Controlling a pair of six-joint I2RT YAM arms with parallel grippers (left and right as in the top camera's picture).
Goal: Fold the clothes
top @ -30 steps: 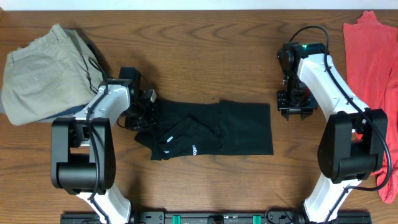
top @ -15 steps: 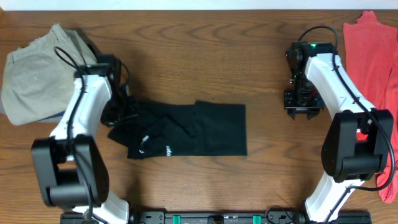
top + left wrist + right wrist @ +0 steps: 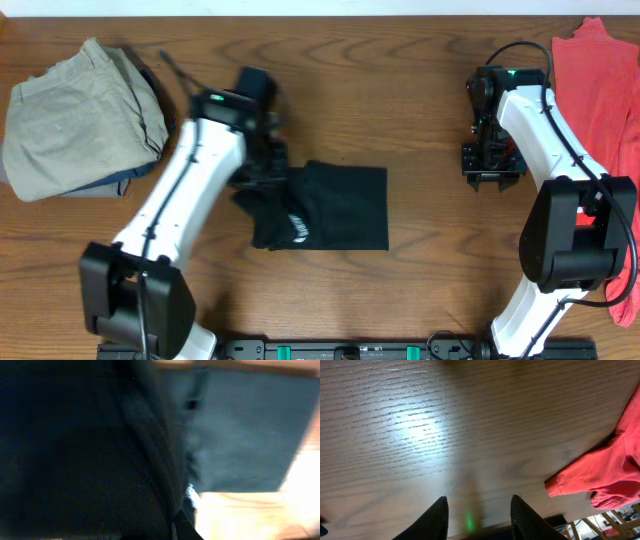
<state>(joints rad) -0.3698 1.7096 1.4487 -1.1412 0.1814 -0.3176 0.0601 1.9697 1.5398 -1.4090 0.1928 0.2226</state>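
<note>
The black shirt (image 3: pixel 335 205) lies mid-table as a compact folded block, with a white logo mark near its left part. My left gripper (image 3: pixel 268 170) is shut on the shirt's left edge, holding it over the rest of the fabric. In the left wrist view, dark shirt cloth (image 3: pixel 85 450) fills most of the frame and hides the fingers. My right gripper (image 3: pixel 490 180) hangs open over bare wood to the right of the shirt, its fingertips (image 3: pixel 437 512) apart with nothing between them. Khaki trousers (image 3: pixel 75 115) lie at the far left. A coral-red garment (image 3: pixel 600 90) lies at the far right.
A dark blue item (image 3: pixel 118 181) peeks out under the khaki trousers. A sleeve of the coral-red garment (image 3: pixel 600 470) lies just right of my right gripper (image 3: pixel 477 502). Both arm bases stand at the table's front edge (image 3: pixel 330 350).
My left arm has swung right and carried the shirt's left edge over the rest, so the black shape is now narrower. The right arm has barely moved.
</note>
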